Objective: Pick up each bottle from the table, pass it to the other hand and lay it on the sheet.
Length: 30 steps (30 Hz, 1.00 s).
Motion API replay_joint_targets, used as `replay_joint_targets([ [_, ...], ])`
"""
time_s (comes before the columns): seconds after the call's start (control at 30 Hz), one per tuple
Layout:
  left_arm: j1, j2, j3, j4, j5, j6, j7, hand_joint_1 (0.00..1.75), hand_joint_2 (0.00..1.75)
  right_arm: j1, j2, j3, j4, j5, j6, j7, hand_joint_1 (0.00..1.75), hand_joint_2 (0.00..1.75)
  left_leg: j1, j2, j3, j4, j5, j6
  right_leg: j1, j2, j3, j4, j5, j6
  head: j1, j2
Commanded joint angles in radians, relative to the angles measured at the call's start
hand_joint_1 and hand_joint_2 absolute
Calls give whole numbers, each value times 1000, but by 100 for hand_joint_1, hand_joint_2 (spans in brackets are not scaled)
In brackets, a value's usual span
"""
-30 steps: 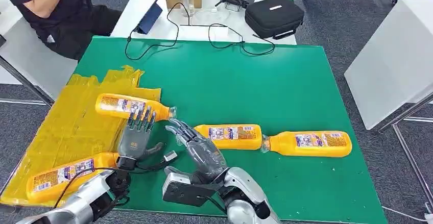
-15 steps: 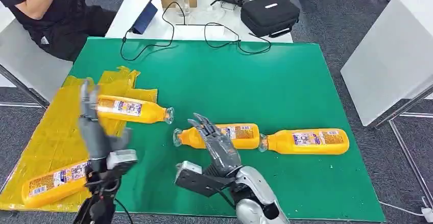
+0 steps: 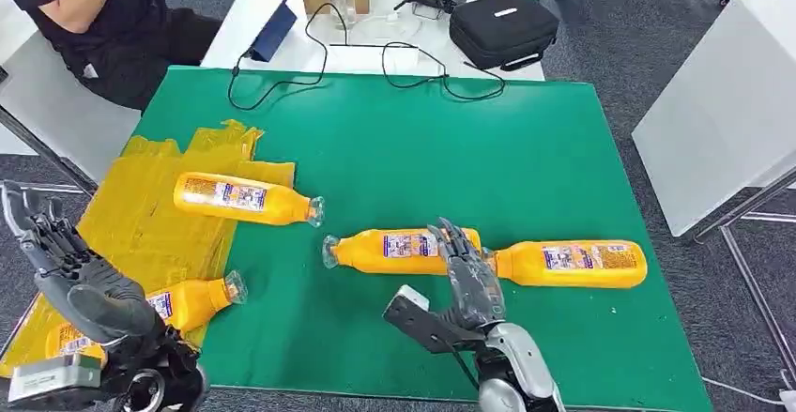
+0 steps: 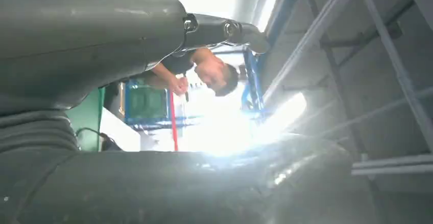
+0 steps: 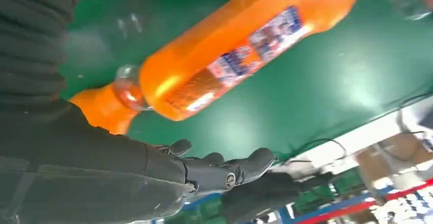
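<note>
From my head, my left hand (image 3: 80, 285) hung empty with fingers spread, beside the yellow sheet (image 3: 141, 215) holding two bottles (image 3: 246, 199). My right hand (image 3: 469, 276), fingers apart and empty, hovered by two bottles (image 3: 399, 251) lying on the green table (image 3: 451, 149). My right wrist camera showed an orange bottle (image 5: 230, 55) beyond my straight, empty fingers (image 5: 224, 170).

dark grey left hand (image 3: 80, 285), silver forearm, grey right hand (image 3: 472, 285)
</note>
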Motion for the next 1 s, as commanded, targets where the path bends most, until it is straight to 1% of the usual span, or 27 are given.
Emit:
replay_joint_targets([
  [0.03,3,42,-53,-13,5,21,-8,0,0,-3,-27,-38,9,-1,-1,4,0,175,1,-2,4,0,-1,-2,1,-3,4,0,-2,-2,0,0],
  [0.07,-8,45,-59,-2,29,-11,-8,0,0,-8,-22,-43,20,23,5,21,0,175,1,-1,3,0,-1,-1,1,-2,3,0,-1,-2,0,0],
  [0.17,-24,32,-51,73,84,-128,-8,0,0,-16,-21,-58,59,69,25,34,0,175,1,-2,6,-1,-2,-2,1,-4,6,0,-2,-2,0,0],
  [0.27,-42,27,-47,215,153,-320,-8,0,0,-28,-14,-68,117,109,36,41,0,175,0,-3,5,-3,0,-1,0,-3,5,-2,-1,-1,0,0],
  [0.3,-42,27,-47,215,153,-320,-8,0,0,-28,-14,-68,117,109,36,41,0,175,0,-2,5,-3,1,-1,0,-3,4,-2,0,-1,0,0],
  [0.33,-42,27,-47,215,153,-320,-8,0,0,-28,-14,-68,117,109,36,41,0,175,1,-4,11,-3,-1,-3,1,-5,11,-3,-2,-3,0,0],
  [0.37,-42,27,-47,215,153,-320,-8,0,0,-28,-14,-68,117,109,36,41,0,175,0,-2,5,-2,0,-1,0,-3,5,-2,-1,-1,0,0],
  [0.4,-42,27,-47,215,153,-320,-8,0,0,-28,-14,-68,117,109,36,41,0,175,1,-2,7,-1,-1,-2,1,-3,7,-2,-2,-2,0,0],
  [0.43,-42,27,-47,215,153,-320,-8,0,0,-28,-14,-68,117,109,36,41,0,175,0,-1,5,-1,-1,-1,1,-2,5,-1,-1,-2,0,0],
  [0.47,-37,26,-43,238,169,-365,-8,0,0,-28,-12,-69,120,113,39,40,0,175,1,-1,4,-1,0,-1,1,-2,4,-1,0,-1,0,0],
  [0.5,-34,21,-35,255,166,-393,-7,0,0,-33,-13,-65,132,120,44,39,0,175,2,-1,9,0,-3,-3,2,-3,10,-1,-3,-3,0,0],
  [0.57,-31,13,-27,272,156,-413,-8,0,0,-43,-9,-60,157,124,48,37,0,175,0,-2,5,-2,0,-1,0,-3,5,-1,-1,-1,0,0],
  [0.6,-33,9,-24,277,155,-418,-8,0,0,-50,-8,-55,169,128,50,36,0,175,1,-2,8,-2,-1,-2,1,-4,8,-2,-2,-3,0,0],
  [0.63,-35,7,-22,278,154,-423,-8,0,0,-57,-6,-52,179,128,52,36,0,175,1,-1,6,-2,-1,-1,1,-2,6,-2,-1,-2,0,0],
  [0.67,-39,2,-18,276,153,-429,-8,0,0,-67,-4,-45,195,134,53,38,0,175,1,-1,9,-1,-2,-2,2,-3,9,-1,-2,-3,0,0],
  [0.77,-50,-7,-8,273,148,-438,-1,0,0,-88,-2,-36,229,147,56,49,0,175,0,0,4,-1,0,-1,1,-1,4,-1,0,-1,0,0],
  [0.87,-53,-11,1,276,149,-439,6,0,0,-113,10,-31,272,150,62,48,0,175,1,-1,6,0,-1,-2,2,-2,6,-1,-1,-2,0,0],
  [0.9,-51,-11,2,275,149,-438,6,0,0,-115,11,-31,276,150,63,48,0,175,1,0,5,-1,0,-1,1,-1,4,-1,0,-2,0,0],
  [1.0,-29,-10,14,265,150,-440,6,0,0,-144,18,-17,321,164,53,44,0,175,1,1,7,-1,-2,-2,1,0,7,-1,-1,-2,0,0],
])
